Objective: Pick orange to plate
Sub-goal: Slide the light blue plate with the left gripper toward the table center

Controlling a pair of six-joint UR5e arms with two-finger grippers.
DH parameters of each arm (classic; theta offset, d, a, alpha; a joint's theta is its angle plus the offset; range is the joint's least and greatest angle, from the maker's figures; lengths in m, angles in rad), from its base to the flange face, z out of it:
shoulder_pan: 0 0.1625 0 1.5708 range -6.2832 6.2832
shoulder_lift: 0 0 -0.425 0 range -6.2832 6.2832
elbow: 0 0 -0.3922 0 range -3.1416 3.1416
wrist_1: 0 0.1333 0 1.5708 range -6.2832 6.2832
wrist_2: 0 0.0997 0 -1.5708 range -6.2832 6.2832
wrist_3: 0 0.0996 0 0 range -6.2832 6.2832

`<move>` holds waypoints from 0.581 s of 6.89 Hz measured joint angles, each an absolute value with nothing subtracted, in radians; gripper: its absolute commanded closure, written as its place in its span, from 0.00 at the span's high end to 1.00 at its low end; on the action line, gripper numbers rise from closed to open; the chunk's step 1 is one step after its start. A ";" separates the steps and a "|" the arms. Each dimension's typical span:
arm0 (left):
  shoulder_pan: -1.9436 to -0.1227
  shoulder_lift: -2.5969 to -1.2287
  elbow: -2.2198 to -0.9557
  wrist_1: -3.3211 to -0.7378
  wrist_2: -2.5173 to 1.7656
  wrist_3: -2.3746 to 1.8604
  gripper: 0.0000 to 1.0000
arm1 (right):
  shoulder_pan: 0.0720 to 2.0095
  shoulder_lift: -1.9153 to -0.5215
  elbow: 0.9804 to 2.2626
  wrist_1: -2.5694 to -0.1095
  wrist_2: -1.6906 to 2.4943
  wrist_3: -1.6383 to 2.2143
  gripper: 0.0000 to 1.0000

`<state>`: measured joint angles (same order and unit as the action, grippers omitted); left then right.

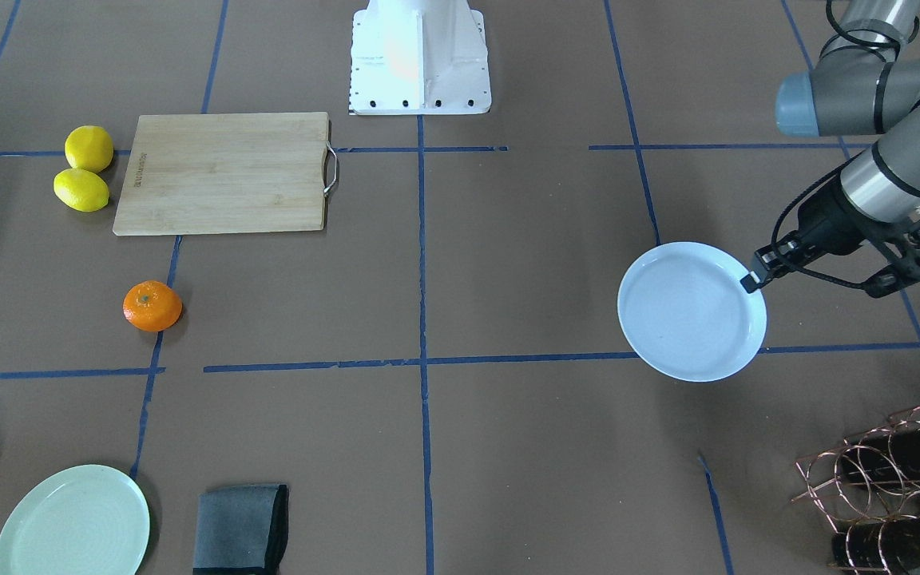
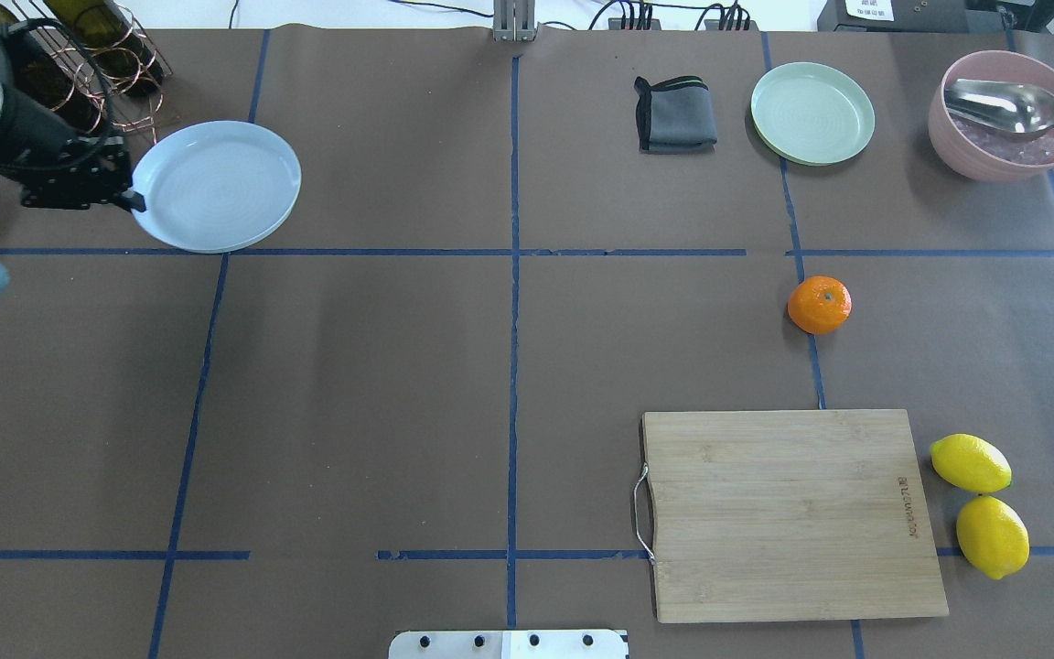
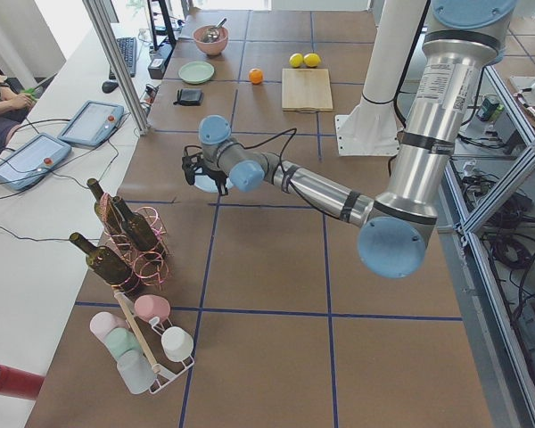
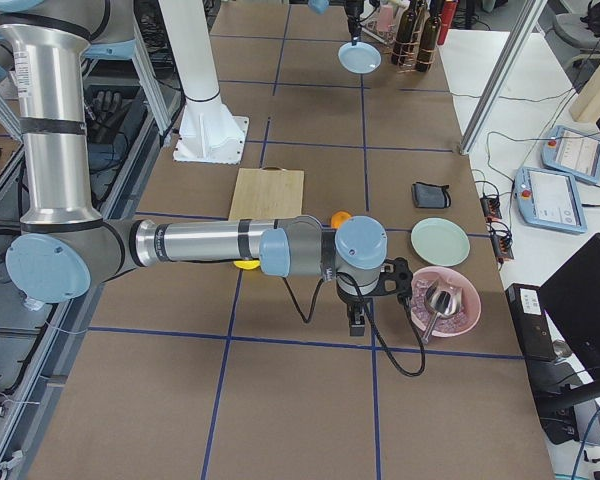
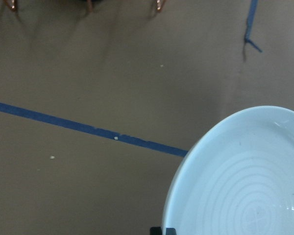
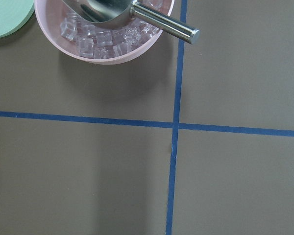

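- Front-facing view: the left gripper point(image 1: 751, 279) clamps the plate point(image 1: 688, 315) by its rim at 2 o'clock. The orange point(image 1: 152, 306) lies on the table, well apart at 9 o'clock.
- Overhead view: the orange sits at 12 o'clock of the cutting board point(image 2: 792, 513).
- Right-side view: only here the right gripper point(image 4: 357, 323) shows, pointing down, with the pink bowl point(image 4: 465, 315) at its 3 o'clock. It is open.

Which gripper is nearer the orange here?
Right. The right gripper hangs near the orange, beside the pink bowl; the left gripper is far off, at the plate rim.
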<state>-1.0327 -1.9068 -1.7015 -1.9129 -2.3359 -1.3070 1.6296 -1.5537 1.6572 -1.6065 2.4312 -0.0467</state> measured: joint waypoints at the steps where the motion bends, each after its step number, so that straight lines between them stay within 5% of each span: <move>1: -0.920 -1.982 -1.697 -1.923 -2.309 -1.465 0.00 | 1.629 -1.553 1.657 -1.607 2.432 -0.046 1.00; 4: -0.628 -2.096 -1.637 -2.076 -2.093 -1.795 0.00 | 1.626 -1.550 1.659 -1.607 2.475 -0.043 1.00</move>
<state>-0.6277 -2.0961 -1.6372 -2.0755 -2.0927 -1.7947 1.6265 -1.5505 1.6588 -1.6065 2.4749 -0.0434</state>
